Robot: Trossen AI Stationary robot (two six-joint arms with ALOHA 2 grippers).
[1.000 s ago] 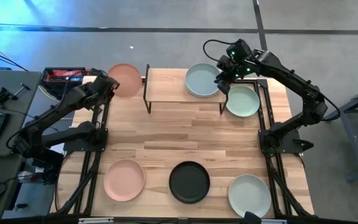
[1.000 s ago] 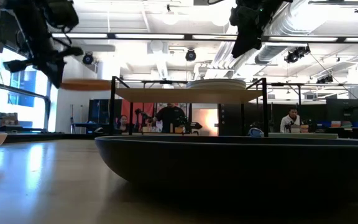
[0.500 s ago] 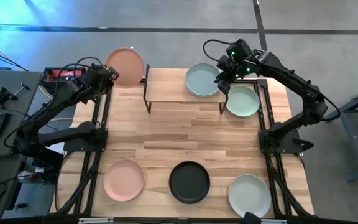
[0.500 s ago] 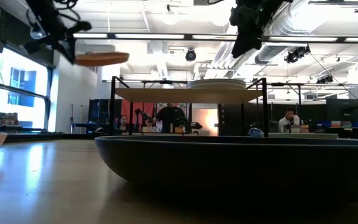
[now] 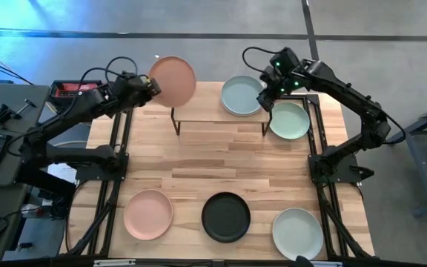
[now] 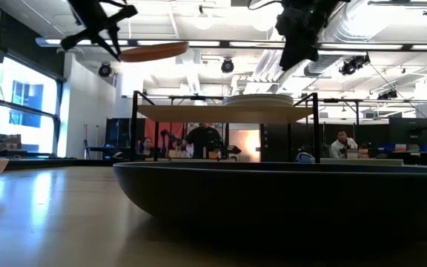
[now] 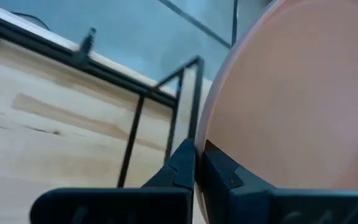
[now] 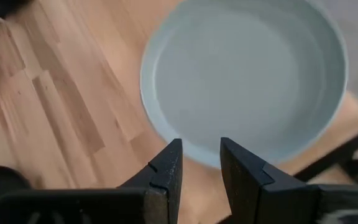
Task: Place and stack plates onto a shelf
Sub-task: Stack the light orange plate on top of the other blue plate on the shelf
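Note:
My left gripper [image 5: 151, 84] is shut on a peach plate [image 5: 173, 80] and holds it in the air over the far left corner of the shelf [image 5: 206, 113]. In the low view this plate [image 6: 154, 50] hangs well above the shelf top [image 6: 199, 112]. A pale blue plate [image 5: 240, 96] rests flat on the right half of the shelf. My right gripper [image 5: 267, 94] hovers open over that plate's right edge, and in the right wrist view the plate [image 8: 247, 74] lies below the parted fingers [image 8: 168, 163]. My left gripper pinches the peach plate's rim [image 7: 202, 134] between its two fingers, one above and one below, on the side toward the table's left. The fingers slant down from the left. The plate is lifted clear, slightly tilted, and sticks out beyond the fingers toward the shelf.
A pale green plate [image 5: 289, 121] lies on the table just right of the shelf. Along the near edge lie a pink plate [image 5: 148, 214], a black plate [image 5: 226, 217] and a pale green plate [image 5: 297, 231]. Bare wood lies between them and the shelf.
My left gripper has risen and swung toward the table's right with the peach plate, rolling as it went. The plate has gone from shelf-top height beside the table's far left corner to well above the shelf, over its left end.

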